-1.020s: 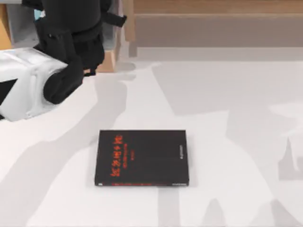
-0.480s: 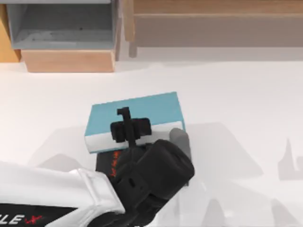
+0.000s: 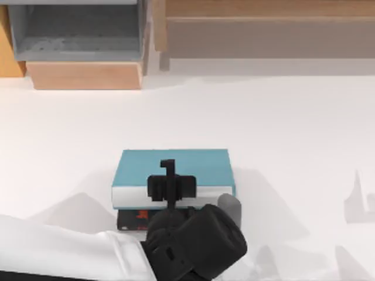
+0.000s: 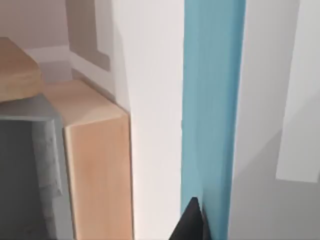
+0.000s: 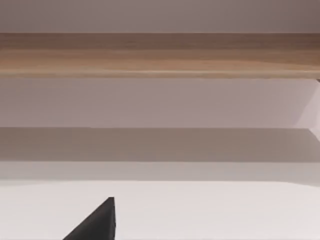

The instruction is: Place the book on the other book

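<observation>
The light blue book [image 3: 181, 167] lies flat and squared over the other book [image 3: 132, 219], a black one of which a thin front strip with red characters shows. My left gripper [image 3: 169, 186] is shut on the blue book's white page edge, one finger [image 3: 168, 167] across the cover. The left arm reaches in from the front left. I cannot tell whether the two books touch. In the left wrist view the blue cover [image 4: 212, 110] runs past a black fingertip [image 4: 192, 220]. A dark part of my right gripper [image 5: 97, 222] shows in its wrist view, away from the books.
A grey open compartment [image 3: 76, 35] on a wooden base [image 3: 85, 75] stands at the back left. A long wooden shelf [image 3: 269, 29] runs along the back. White tabletop [image 3: 293, 146] stretches right of the books.
My left arm came from the back left with the blue book and moved it toward the front. The book turned square and now covers most of the black book.
</observation>
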{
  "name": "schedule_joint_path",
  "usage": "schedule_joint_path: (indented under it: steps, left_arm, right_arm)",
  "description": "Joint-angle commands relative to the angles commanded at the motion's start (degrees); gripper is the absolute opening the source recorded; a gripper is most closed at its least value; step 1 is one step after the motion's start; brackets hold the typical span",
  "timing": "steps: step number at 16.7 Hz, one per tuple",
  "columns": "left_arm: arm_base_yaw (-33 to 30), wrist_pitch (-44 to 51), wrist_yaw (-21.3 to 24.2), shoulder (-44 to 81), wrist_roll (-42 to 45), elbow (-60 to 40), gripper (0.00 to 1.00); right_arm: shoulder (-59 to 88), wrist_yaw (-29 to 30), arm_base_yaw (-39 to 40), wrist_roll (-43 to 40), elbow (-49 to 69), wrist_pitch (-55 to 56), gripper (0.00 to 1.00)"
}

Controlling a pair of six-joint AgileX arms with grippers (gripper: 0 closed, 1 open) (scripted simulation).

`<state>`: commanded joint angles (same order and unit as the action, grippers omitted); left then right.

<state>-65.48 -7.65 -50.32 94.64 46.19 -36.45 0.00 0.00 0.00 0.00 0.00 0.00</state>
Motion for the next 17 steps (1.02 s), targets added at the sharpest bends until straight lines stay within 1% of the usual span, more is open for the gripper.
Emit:
schedule_joint_path:
  steps: [7, 17]
  left_arm:
    - [0.63, -1.43, 0.62, 0.96, 1.07, 0.02, 0.00]
    - [0.63, -1.43, 0.62, 0.96, 1.07, 0.02, 0.75]
  right_arm:
    - [0.00, 0.00, 0.00, 0.00, 0.00, 0.00, 1.00]
    - [0.00, 0.00, 0.00, 0.00, 0.00, 0.00, 1.00]
